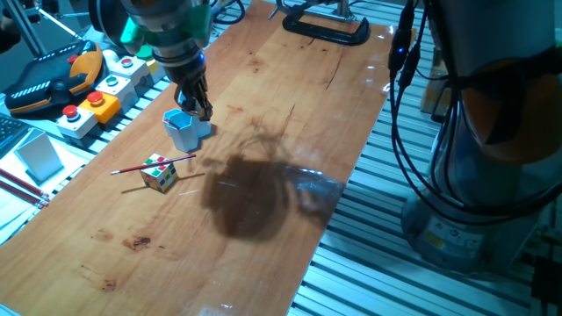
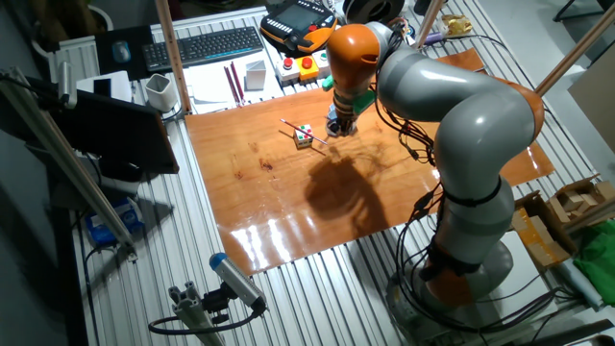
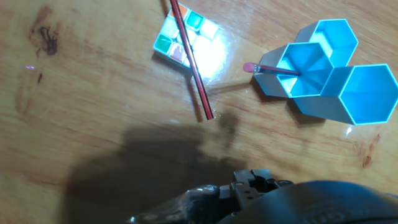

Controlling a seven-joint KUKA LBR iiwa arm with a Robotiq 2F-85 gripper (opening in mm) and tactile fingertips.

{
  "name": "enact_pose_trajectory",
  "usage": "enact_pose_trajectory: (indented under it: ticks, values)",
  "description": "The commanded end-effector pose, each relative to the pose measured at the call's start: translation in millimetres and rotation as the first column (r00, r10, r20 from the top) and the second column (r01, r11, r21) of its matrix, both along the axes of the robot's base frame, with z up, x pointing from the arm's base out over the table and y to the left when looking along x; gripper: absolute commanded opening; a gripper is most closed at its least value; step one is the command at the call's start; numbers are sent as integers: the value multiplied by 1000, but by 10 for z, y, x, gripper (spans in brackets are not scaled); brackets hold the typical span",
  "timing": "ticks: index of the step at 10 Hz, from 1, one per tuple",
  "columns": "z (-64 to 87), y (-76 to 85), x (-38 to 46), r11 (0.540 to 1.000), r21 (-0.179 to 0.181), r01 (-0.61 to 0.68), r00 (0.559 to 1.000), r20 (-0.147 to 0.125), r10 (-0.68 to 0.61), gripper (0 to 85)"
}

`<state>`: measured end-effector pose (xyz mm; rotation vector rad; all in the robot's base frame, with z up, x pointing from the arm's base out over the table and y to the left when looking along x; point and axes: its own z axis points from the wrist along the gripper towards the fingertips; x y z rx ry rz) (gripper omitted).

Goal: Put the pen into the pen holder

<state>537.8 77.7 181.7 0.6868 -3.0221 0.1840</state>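
The pen (image 3: 193,68) is a long thin red stick that lies across a small coloured cube (image 3: 185,36) on the wooden table; it also shows in both fixed views (image 1: 154,164). Light-blue hexagonal cups with bright blue rims stand in a tight cluster (image 3: 329,68), (image 1: 182,127). I cannot tell which of them is the taller pen holder. A second thin red stick with a pink end (image 3: 267,69) leans out of the nearest cup (image 3: 306,73). My gripper (image 1: 200,105) hangs just to the right of and above the cups, holding nothing that I can see. Its jaws show at the bottom of the hand view.
A button box and an orange pendant (image 1: 83,83) lie at the table's left edge. A black clamp (image 1: 325,28) sits at the far end. Dark stains mark the middle of the wooden table (image 1: 255,193). Cables hang at the right (image 1: 413,105).
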Motion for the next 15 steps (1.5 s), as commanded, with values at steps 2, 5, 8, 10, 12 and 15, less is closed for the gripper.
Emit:
enact_pose_trajectory:
  ticks: [2, 5, 8, 10, 12, 15]
  values:
    - [-1, 10, -4, 1000, -5, 13, 1000, 12, -13, 7]
    - [-30, 27, -7, 999, -31, 14, 1000, 17, -14, 7]
    - [-17, 47, -32, 999, -26, 17, 1000, 16, -17, 7]
    - [-26, 51, -34, 1000, -25, 8, 1000, 16, -8, 7]
    - [-44, 53, -29, 1000, -30, -2, 1000, 24, 3, 7]
    - [-69, 69, -46, 1000, -28, 12, 999, 37, -11, 7]
